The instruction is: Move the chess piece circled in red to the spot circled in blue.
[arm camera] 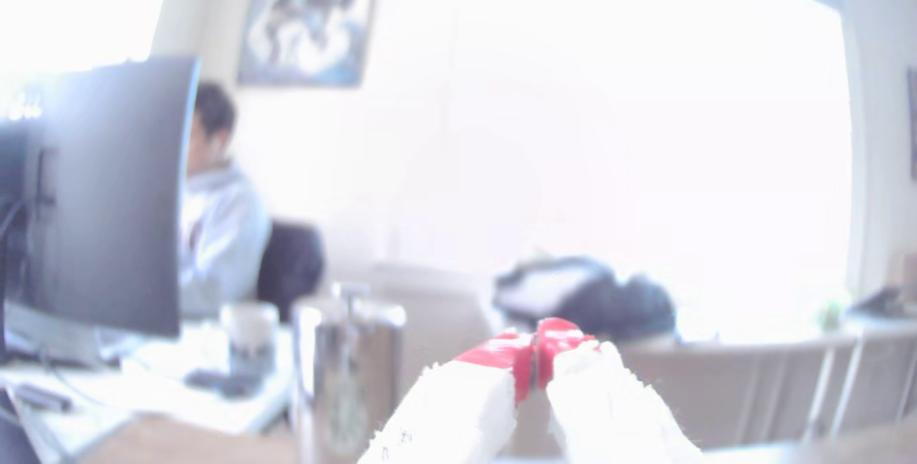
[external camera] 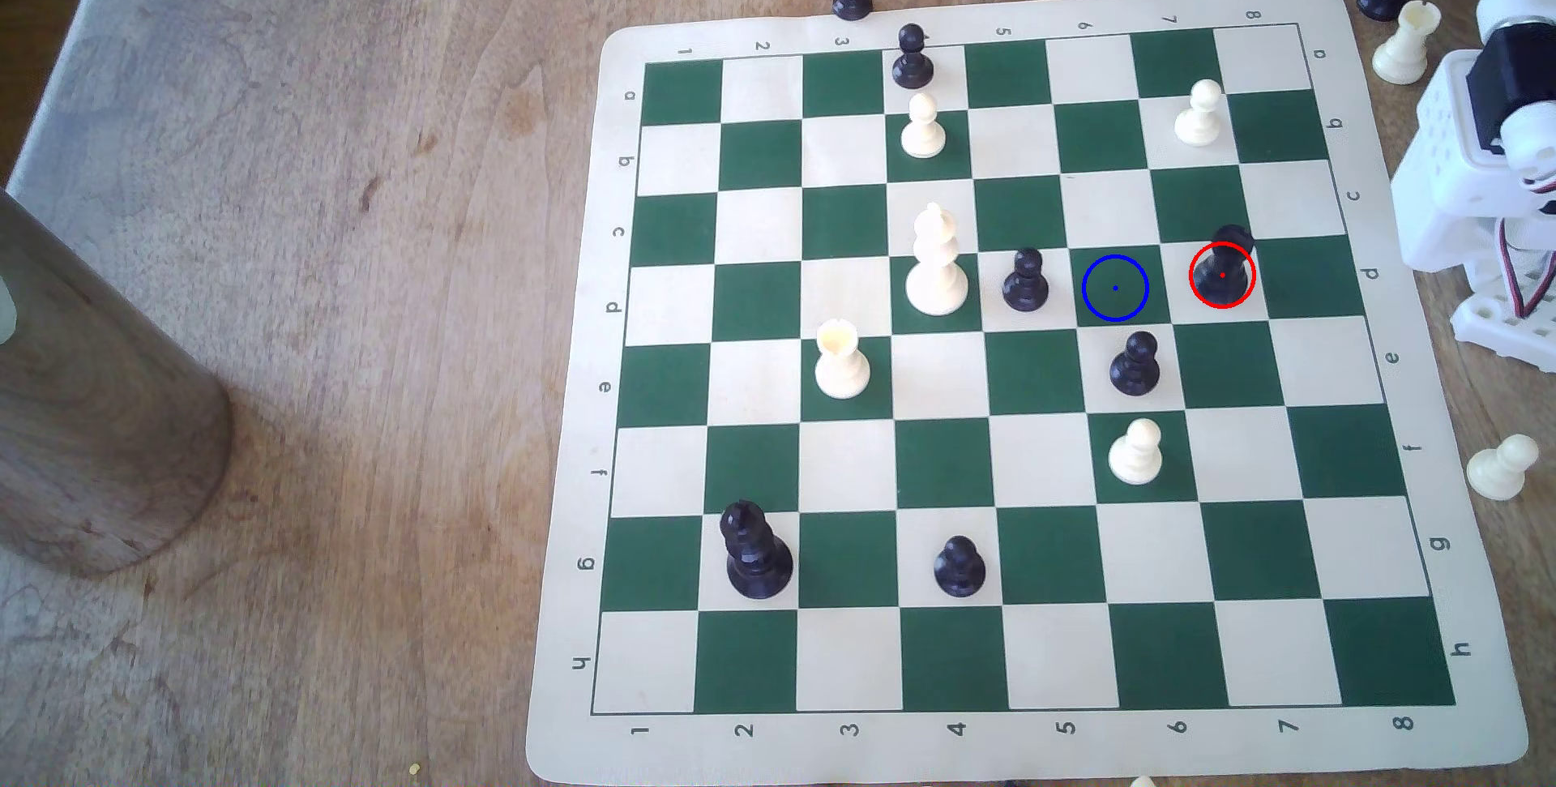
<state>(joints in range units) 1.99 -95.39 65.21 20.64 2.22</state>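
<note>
One free green square (external camera: 1115, 288) beside black rook (external camera: 1222, 269); black pawn (external camera: 1025, 282) beyond; claw (arm camera: 535, 362) seemingly clenched, empty.

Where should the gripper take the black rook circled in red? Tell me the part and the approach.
Grip the black rook around its narrow stem, below the notched top, coming from above. It stands upright and the neighbouring squares are free, so the jaws have room either side.
</note>
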